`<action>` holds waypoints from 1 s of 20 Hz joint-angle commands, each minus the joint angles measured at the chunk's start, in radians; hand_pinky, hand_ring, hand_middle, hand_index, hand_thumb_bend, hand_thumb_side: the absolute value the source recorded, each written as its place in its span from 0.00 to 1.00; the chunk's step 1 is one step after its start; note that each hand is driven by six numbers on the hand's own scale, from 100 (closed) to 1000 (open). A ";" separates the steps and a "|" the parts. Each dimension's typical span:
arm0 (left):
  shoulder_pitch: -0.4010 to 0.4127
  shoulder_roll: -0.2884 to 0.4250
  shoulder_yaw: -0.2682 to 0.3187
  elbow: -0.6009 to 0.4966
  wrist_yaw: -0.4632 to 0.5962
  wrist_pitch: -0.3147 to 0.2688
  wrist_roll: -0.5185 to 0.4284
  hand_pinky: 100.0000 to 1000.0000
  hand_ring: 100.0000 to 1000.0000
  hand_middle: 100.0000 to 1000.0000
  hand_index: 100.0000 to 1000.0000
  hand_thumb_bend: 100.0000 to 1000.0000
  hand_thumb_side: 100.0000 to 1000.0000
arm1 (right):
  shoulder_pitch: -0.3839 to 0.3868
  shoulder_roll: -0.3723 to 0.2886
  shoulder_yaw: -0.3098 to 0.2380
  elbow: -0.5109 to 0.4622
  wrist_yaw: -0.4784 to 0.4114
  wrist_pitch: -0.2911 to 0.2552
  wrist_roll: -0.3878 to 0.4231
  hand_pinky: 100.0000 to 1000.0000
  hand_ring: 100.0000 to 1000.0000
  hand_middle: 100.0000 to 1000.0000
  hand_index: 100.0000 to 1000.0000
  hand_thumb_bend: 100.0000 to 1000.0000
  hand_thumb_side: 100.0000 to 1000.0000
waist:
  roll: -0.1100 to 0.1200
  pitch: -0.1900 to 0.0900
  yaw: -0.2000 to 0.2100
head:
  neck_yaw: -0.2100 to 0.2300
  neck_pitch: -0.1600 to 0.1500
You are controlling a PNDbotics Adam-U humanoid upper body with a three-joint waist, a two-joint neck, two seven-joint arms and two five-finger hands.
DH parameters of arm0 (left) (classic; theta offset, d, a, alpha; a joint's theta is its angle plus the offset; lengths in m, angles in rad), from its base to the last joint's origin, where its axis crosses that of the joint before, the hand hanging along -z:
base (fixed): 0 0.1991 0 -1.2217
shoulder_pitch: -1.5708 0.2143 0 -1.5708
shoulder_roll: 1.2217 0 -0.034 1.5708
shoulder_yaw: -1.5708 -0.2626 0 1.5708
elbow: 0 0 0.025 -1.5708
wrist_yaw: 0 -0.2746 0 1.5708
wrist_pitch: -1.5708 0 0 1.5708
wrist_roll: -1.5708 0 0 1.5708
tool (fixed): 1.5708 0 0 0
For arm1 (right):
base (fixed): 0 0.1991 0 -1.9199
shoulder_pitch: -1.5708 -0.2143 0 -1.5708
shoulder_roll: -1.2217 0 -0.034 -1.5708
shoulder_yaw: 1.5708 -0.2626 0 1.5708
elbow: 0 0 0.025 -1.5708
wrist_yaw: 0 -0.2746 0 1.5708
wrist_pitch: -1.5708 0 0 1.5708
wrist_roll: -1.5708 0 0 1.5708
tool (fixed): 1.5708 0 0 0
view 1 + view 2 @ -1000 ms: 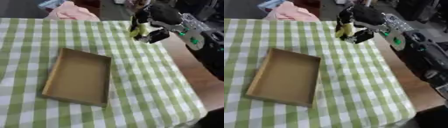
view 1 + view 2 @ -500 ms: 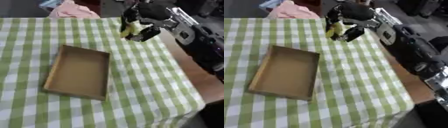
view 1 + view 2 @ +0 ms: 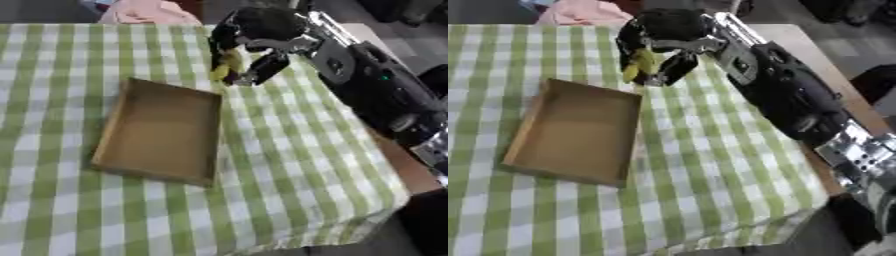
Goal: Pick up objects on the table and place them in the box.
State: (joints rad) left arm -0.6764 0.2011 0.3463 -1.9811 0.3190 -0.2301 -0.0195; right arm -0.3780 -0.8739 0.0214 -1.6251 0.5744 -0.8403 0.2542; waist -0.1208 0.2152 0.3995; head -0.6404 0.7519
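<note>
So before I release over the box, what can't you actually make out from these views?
- Yellow object in the right hand: fingers cover most of it, so its identity is unclear in both eye views.
- Pink item at the table's far edge: cut off by the top of the frame.
- Left hand: in no view.

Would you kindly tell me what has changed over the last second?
The right hand, shut on the yellow object, has carried it leftward, from beyond the box's far right corner nearly to the box. The box looks empty, as before.
</note>
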 commanded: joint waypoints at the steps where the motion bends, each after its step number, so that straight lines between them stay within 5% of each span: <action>1: -0.022 0.021 -0.005 -0.019 -0.001 -0.004 0.003 0.56 0.72 0.73 0.57 0.05 0.47 | -0.027 -0.006 0.002 -0.028 0.054 0.020 -0.006 0.33 0.48 0.43 0.57 0.00 0.00 | 0.004 -0.011 0.010 | -0.010 -0.012; 8: -0.045 0.012 0.001 -0.019 0.010 -0.005 -0.011 0.56 0.72 0.73 0.56 0.04 0.48 | -0.082 0.039 0.027 0.000 0.197 0.070 -0.038 0.33 0.49 0.43 0.57 0.00 0.00 | -0.011 0.023 0.065 | -0.001 -0.059; 20: -0.058 -0.011 -0.010 -0.019 0.018 0.003 -0.010 0.65 0.72 0.73 0.57 0.06 0.47 | -0.105 0.132 0.069 0.089 0.379 0.154 -0.066 0.34 0.51 0.44 0.58 0.00 0.00 | -0.013 0.015 0.086 | -0.022 -0.037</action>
State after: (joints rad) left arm -0.7144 0.1823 0.3423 -1.9827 0.3325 -0.2271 -0.0325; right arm -0.4672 -0.7297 0.0947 -1.5407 0.9354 -0.6986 0.1893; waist -0.1432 0.2502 0.4859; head -0.6556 0.7087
